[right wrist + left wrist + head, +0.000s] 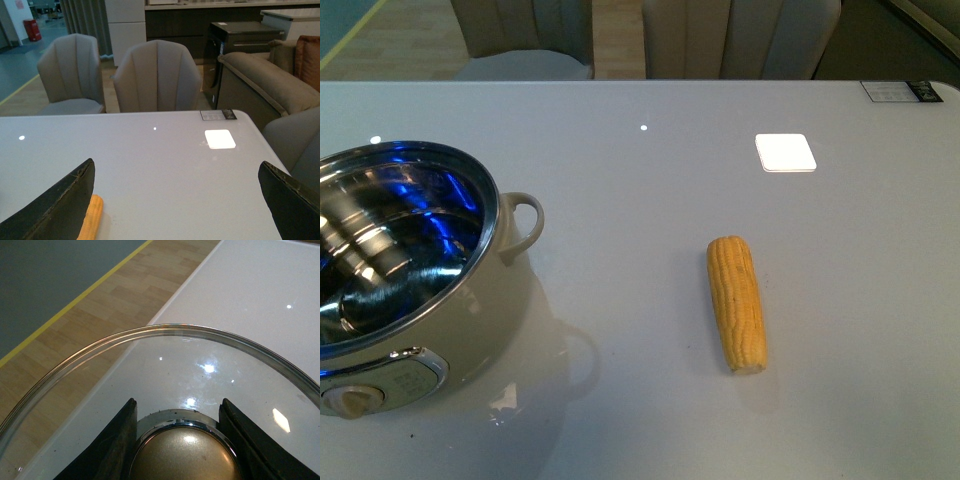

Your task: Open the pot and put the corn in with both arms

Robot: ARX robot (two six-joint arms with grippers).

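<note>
Lid (165, 370): off the pot (490, 310), held by its knob (185, 455); it seems to hang over the table (240, 300) near its edge, though the front view misses it.
Left gripper (182, 440): pinching that knob from both sides.
Pot: open, steel bowl (390, 250) bare.
Corn (737, 302): lying flat on the table, well right of the pot.
Right gripper (175, 200): spread wide, empty, held high, well away from the corn.
Risk: if the smooth knob slips, the glass would drop onto the table; an off-centre grasp could roll the round cob away.

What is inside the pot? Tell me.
The pot shows only its bare steel inner bowl with blue reflections; the corn lies outside on the table. The bowl's left part is out of frame.
</note>
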